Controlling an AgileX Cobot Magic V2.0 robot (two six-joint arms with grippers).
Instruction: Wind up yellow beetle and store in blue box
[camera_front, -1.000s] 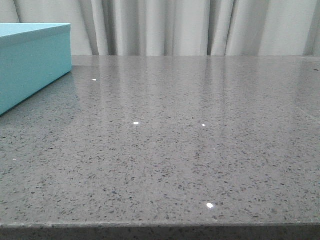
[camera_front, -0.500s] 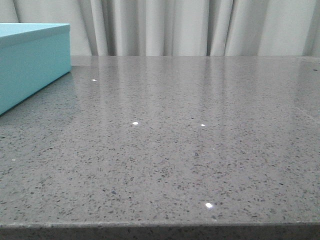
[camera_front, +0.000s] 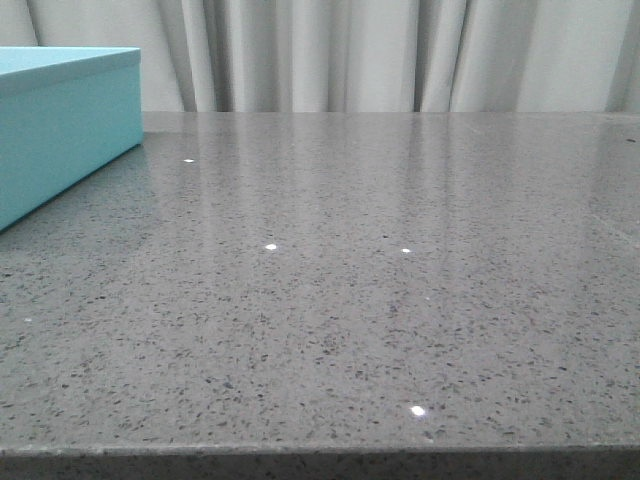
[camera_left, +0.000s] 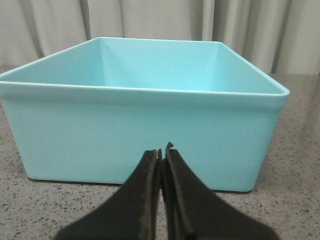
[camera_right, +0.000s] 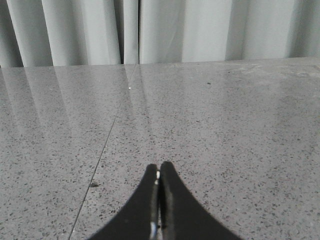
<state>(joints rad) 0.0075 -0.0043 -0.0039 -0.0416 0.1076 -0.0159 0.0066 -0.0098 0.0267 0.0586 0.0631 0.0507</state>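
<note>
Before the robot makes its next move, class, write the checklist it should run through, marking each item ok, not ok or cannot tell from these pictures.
1. Blue box on the table, open at the top: ok.
2. Inside of the box free of things: cannot tell; only the upper inner walls show, the floor is hidden.
3. Yellow beetle located: not ok; it shows in no view.
4. Left gripper ready to grasp: not ok; shut, holding nothing, facing the box's side.
5. Right gripper ready to grasp: not ok; shut, empty, over bare table.
</note>
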